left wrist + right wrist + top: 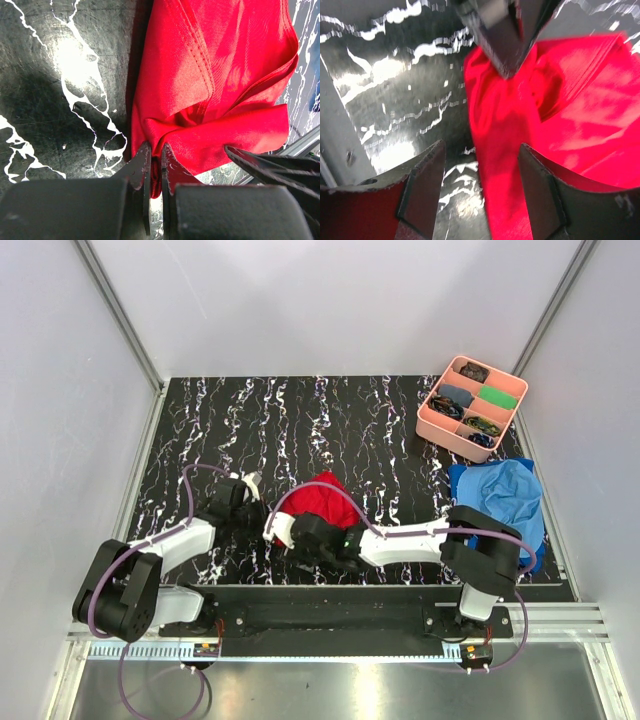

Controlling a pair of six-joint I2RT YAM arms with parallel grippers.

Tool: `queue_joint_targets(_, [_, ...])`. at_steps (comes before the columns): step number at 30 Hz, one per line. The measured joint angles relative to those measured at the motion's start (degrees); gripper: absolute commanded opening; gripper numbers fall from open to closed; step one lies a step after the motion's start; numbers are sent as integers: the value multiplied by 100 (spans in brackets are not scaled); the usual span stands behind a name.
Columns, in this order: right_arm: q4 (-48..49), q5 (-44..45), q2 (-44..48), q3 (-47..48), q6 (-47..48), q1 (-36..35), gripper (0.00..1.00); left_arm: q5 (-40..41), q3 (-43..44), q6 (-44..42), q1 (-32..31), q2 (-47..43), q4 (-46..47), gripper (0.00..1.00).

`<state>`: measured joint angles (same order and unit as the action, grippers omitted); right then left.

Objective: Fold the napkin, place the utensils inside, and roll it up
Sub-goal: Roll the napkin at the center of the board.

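The red napkin lies bunched in a crumpled heap near the table's front edge. It fills only part of the left wrist view and of the right wrist view. My left gripper is at the napkin's left edge, shut on a fold of the cloth. My right gripper reaches in from the right, just in front of the heap. It is open, with a strip of napkin between its fingers. The orange utensils are out of view.
A pink divided tray with small dark and green items stands at the back right. A blue cloth lies crumpled at the right, beside the right arm. The black marbled table top stretches behind the napkin.
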<state>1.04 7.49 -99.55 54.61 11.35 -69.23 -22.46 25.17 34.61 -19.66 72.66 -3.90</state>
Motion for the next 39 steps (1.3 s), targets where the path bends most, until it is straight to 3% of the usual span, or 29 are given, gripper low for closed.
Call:
queue_joint_targets(13, [415, 527, -389, 15, 437, -87, 65, -2, 52, -7, 0, 31, -74, 1])
queue_joint_targets(16, [411, 378, -393, 15, 372, 13, 52, -4, 55, -7, 0, 33, -76, 8])
queue_joint_targets(17, [402, 308, -398, 15, 339, 70, 46, -7, 55, -7, 0, 33, -76, 15])
queue_joint_targets(24, [343, -452, -439, 46, 63, 457, 32, 55, 59, -44, 0, -197, -168, 53])
queue_joint_targets(27, [330, -730, -450, 70, -52, 579, 29, 177, 57, -42, -2, -555, -304, 61])
queue_joint_targets(39, [323, -2688, -538, 107, -654, 1384, 26, 796, -417, -24, -2, -1895, -313, 65])
